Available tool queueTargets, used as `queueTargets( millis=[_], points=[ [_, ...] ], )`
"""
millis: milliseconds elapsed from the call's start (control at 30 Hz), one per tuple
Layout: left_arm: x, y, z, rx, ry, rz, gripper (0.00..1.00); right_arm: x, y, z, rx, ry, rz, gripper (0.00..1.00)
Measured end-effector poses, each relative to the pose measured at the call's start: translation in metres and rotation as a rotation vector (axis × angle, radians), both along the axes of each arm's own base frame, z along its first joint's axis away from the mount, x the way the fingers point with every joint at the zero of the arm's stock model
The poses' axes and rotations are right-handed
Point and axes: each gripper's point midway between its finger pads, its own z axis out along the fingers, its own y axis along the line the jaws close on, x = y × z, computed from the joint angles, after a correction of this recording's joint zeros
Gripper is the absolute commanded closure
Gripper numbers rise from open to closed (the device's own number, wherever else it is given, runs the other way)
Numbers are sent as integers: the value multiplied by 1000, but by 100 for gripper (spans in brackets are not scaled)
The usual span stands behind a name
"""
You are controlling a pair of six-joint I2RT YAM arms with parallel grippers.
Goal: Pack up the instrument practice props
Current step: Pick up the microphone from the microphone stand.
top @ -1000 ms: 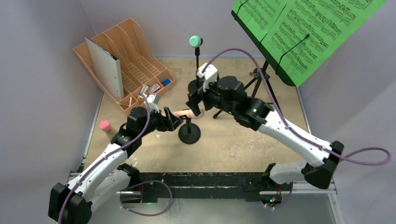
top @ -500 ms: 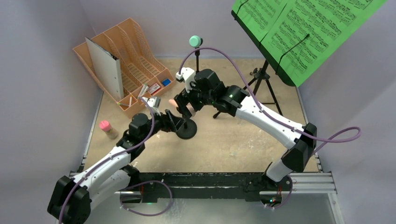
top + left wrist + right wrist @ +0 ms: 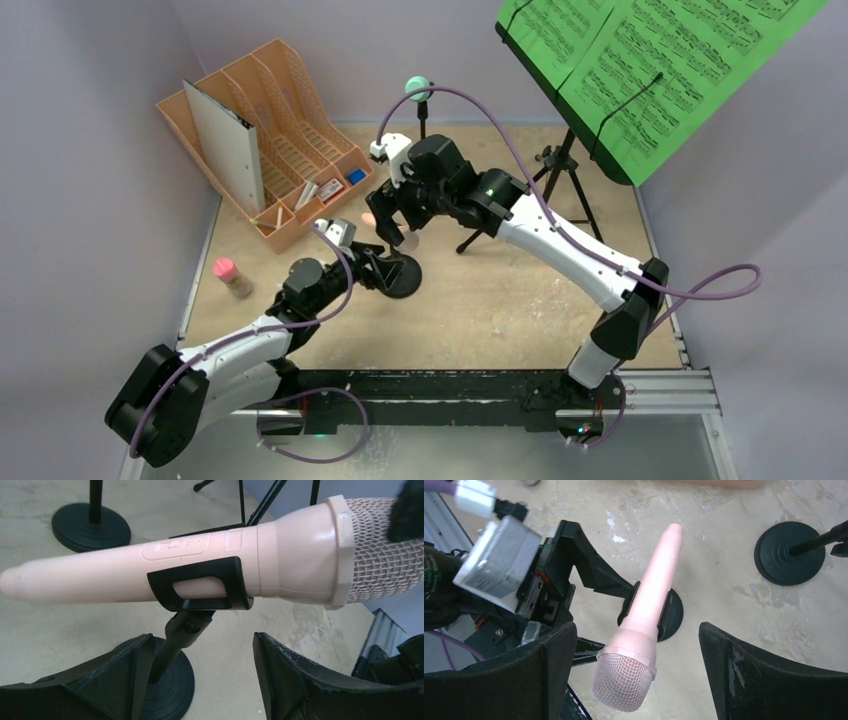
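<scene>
The pink toy microphone [image 3: 200, 567] lies sideways in the clip of a short black round-based pole [image 3: 172, 647]. My left gripper [image 3: 200, 680] is open around that pole, just below the clip, with the pole close to its left finger. In the top view it [image 3: 383, 268] sits at the pole's base [image 3: 402, 275]. My right gripper [image 3: 636, 672] is open, with the microphone's mesh head [image 3: 624, 682] between its fingers, apart from both. The teal microphone [image 3: 418, 88] stands on the second pole at the back. The black tripod [image 3: 560, 170] holds green sheet-music pages [image 3: 650, 60] at the back right.
An orange slotted rack [image 3: 290, 130] with a grey binder [image 3: 225, 145] stands at the back left. A small pink-capped bottle [image 3: 229, 274] stands near the left edge. The second pole's base [image 3: 789, 552] is just behind the right gripper. The tripod's legs spread to its right.
My right gripper has moved left and come down round the pink microphone's head. My left gripper has moved forward and now straddles the pole under the clip.
</scene>
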Motion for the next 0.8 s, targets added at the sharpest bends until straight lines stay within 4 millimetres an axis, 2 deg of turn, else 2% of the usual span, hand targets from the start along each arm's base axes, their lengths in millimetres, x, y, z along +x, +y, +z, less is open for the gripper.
queueTargets(
  millis=[167,367,567,800],
  points=[
    [6,5,9,20,-120,29,30,5,2,-5,-31,27,-26,9],
    [12,3,15,22,-193,38,33,7,4,-22,-91,86,-38,12],
    [17,-1,10,36,-216,32,34,2,-1,-39,-147,137,-51,14],
    [18,-11,-7,81,-202,-2,44,-4,-7,-40,-178,161,-56,15]
  ],
)
